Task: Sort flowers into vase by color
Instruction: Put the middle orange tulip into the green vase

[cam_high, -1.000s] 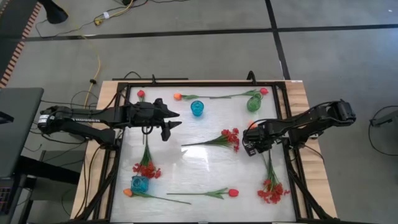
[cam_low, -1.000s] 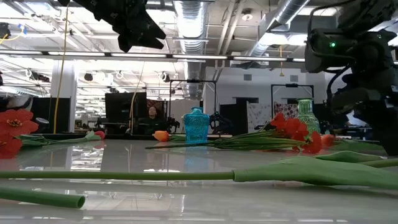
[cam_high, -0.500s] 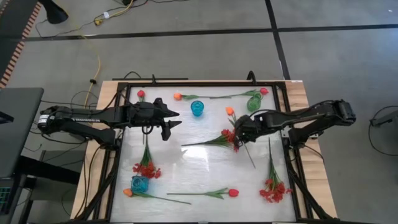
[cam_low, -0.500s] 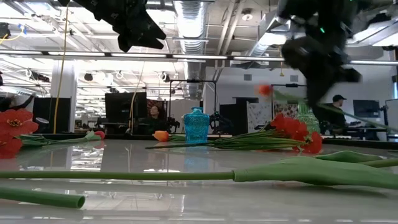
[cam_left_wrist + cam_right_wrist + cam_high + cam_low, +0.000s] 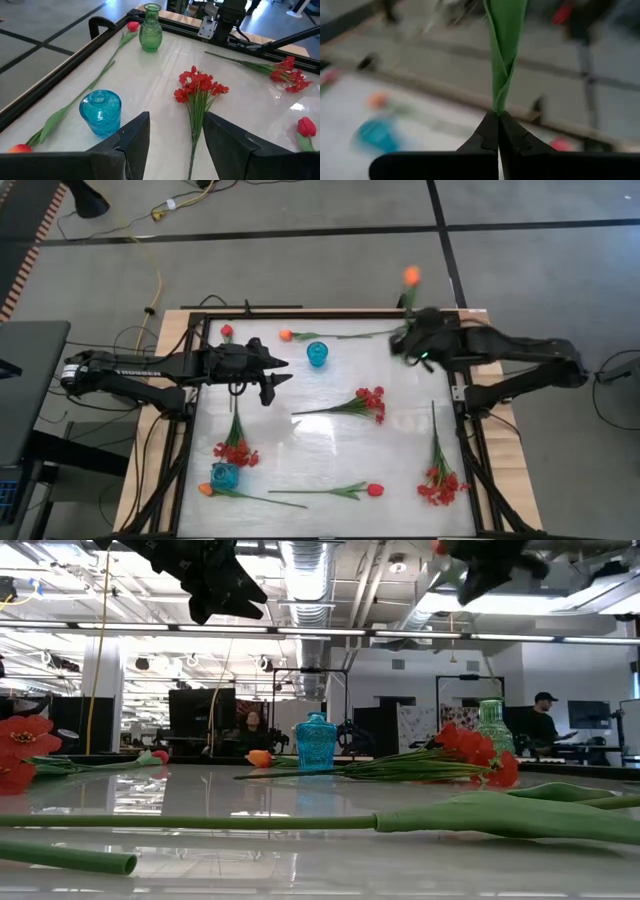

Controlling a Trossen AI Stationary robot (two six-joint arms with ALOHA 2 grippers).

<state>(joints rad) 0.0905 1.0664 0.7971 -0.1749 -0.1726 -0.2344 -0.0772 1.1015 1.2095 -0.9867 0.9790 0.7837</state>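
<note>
The right arm reaches in from the right side and bends toward the far right corner of the white surface (image 5: 330, 460), its wrist raised high above it. The right end effector (image 5: 411, 340) is clenched on the green stem of an orange tulip (image 5: 411, 276); in the right wrist view the two dark fingers (image 5: 490, 132) meet tightly around the folded green leaf and stem (image 5: 504, 45), which stands straight up from between them. From above, the orange bud shows past the far edge of the surface, over the grey floor. The green glass vase (image 5: 150, 28) stands at the far right corner, roughly under that end effector.

The left arm stretches level from the left side, held above the surface, with the left end effector (image 5: 277, 372) released, its fingers (image 5: 135, 140) apart and holding nothing.

On the surface lie the other flowers: a spray of small red blossoms (image 5: 372, 402) near the middle, another red spray (image 5: 438, 483) along the right side, a third (image 5: 236, 450) on the left, a red-pink tulip (image 5: 374, 490) at the near edge, and an orange tulip bud (image 5: 285, 335) at the far edge beside a blue glass vase (image 5: 317, 354). A second blue vase (image 5: 224, 475) stands at the near left.
</note>
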